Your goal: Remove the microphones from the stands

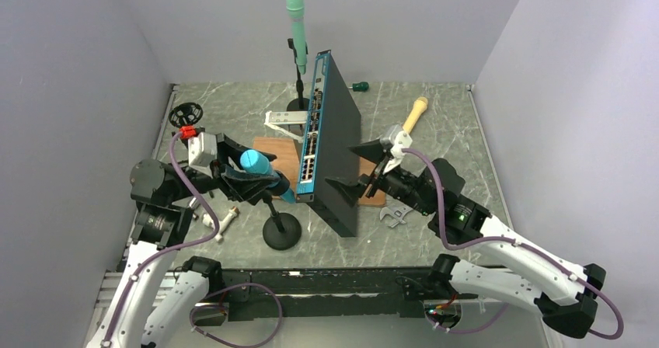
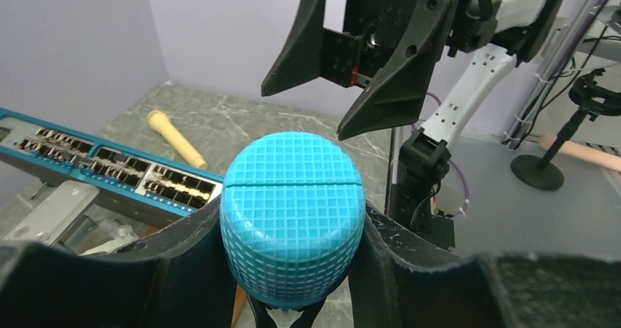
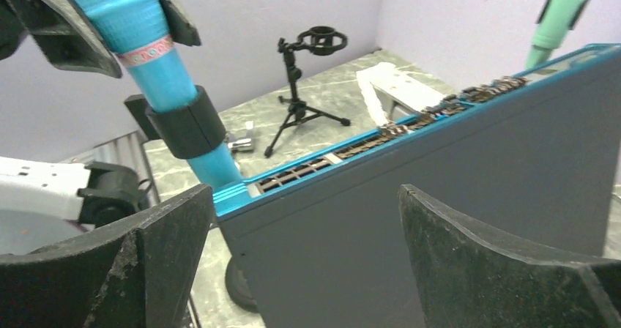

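Note:
A blue microphone [image 1: 255, 163] leans left in the black clip [image 3: 187, 123] of a round-based stand [image 1: 281, 231]. My left gripper [image 1: 242, 169] is shut on its gridded head [image 2: 293, 203], one finger on each side. The handle [image 3: 157, 57] still passes through the clip. My right gripper [image 1: 356, 169] is open, its fingers both beside the broad dark face of a blue network switch [image 1: 330, 146] that stands on edge; it holds nothing. A green microphone [image 1: 295, 22] stands upright in a second stand at the back.
The switch [image 3: 439, 167] rests on a wooden board [image 1: 280, 154]. An empty small tripod stand [image 1: 186, 115] is at far left. A tan microphone [image 1: 415, 115], a wrench [image 1: 395, 214], a green screwdriver [image 1: 359, 86] and a white bracket [image 1: 286, 121] lie around.

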